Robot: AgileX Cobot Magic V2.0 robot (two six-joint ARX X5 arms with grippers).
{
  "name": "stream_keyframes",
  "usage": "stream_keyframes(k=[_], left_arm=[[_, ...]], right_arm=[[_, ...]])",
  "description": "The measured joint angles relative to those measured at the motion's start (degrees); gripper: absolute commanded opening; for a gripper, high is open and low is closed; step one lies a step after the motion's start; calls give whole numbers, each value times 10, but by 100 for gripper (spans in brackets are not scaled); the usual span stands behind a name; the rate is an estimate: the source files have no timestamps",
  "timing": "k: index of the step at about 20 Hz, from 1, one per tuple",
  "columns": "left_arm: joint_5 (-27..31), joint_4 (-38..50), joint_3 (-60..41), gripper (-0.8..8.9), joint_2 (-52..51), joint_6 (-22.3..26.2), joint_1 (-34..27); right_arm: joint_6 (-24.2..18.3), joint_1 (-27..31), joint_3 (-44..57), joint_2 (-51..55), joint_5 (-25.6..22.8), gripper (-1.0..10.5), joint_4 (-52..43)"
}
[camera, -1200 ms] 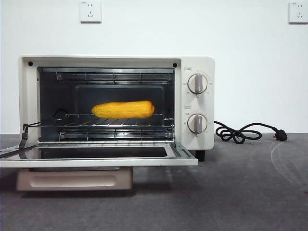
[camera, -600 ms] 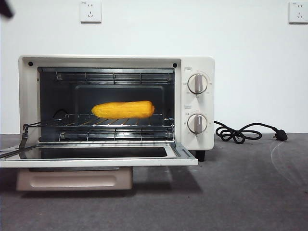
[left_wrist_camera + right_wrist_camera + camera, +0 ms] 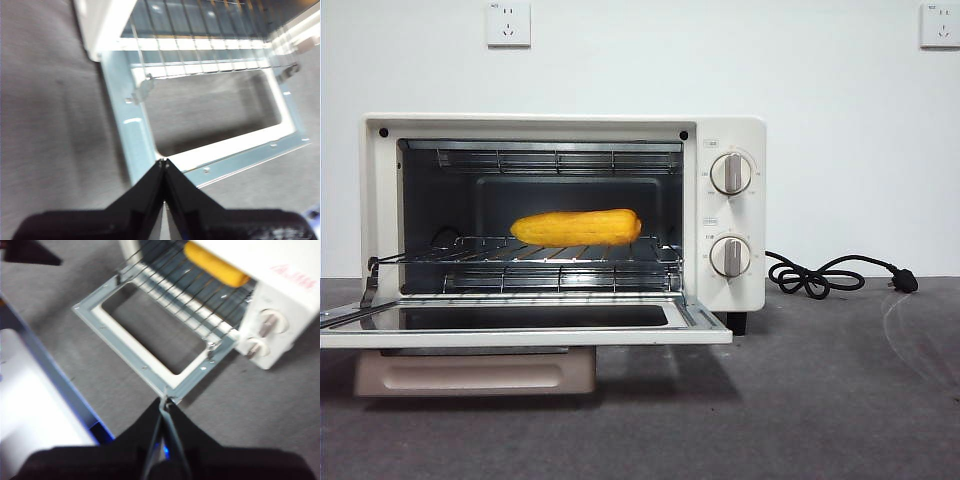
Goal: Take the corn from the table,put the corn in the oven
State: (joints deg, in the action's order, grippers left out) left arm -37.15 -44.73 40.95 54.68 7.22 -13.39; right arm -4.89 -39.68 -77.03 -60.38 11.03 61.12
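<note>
The corn lies on the oven rack; both grippers, jaws together and empty, should stay clear above its open door.

Two wall sockets on white wall.

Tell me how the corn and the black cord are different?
The corn is yellow-orange, thick and straight; the black cord is thin and looped. The corn lies inside the oven on the wire rack; the cord lies outside on the table, unplugged. No gripper touches either.
</note>
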Motion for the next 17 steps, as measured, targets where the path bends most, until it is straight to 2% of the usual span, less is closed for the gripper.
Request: stream_keyframes(k=[2, 4, 10, 14, 17], left_arm=[[-27, 9, 0, -9, 56, 0, -11], [-40, 9, 0, -9, 121, 0, -23], [-70, 36, 0, -8, 267, -6, -35], [-21, 54, 0, -8, 304, -34, -35], [-9, 59, 0, -8, 313, -39, -35]], right_arm=[[-23, 43, 0, -9, 54, -9, 0], [-37, 74, 0, -16, 86, -9, 0], [-64, 104, 0, -17, 100, -9, 5], [-67, 105, 0, -17, 103, -9, 5], [-68, 105, 0, -17, 104, -9, 5]])
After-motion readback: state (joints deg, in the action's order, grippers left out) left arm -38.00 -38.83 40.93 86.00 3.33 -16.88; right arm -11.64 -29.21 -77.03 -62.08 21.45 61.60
